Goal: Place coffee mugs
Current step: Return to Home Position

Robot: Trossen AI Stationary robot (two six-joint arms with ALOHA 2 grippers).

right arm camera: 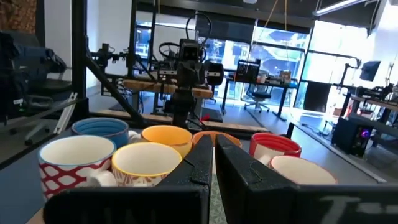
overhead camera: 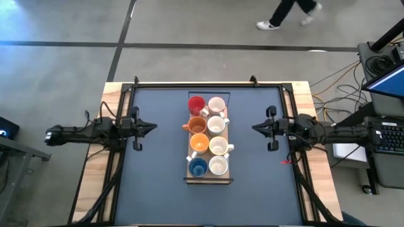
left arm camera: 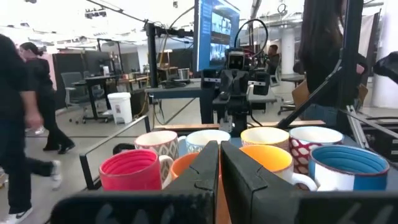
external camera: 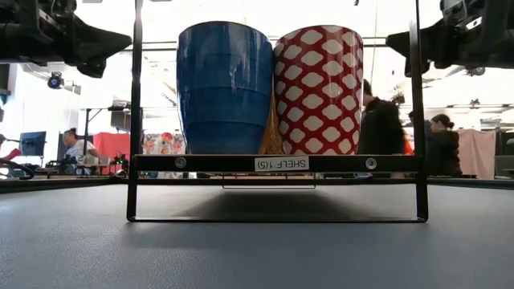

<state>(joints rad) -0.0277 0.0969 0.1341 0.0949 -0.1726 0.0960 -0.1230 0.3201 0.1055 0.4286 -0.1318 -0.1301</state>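
Now left pincer (overhead camera: 153, 128) and right pincer (overhead camera: 254, 128) hang pressed together, empty, flanking the mugs (overhead camera: 199, 142).

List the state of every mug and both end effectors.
Red mug: upright on the shelf.
Orange mugs: both upright on it.
Blue mug: upright on it.
White mugs: all four upright on it.
Left end effector: shut, empty, clear of the shelf.
Right end effector: shut, empty, clear of the shelf.

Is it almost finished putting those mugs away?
Looks done: all eight mugs stand on the shelf, in two rows of four. Nothing is in hand: the left arm and right arm wait at either side, jaws shut and empty. No mug shows off the shelf, so nothing seems left.
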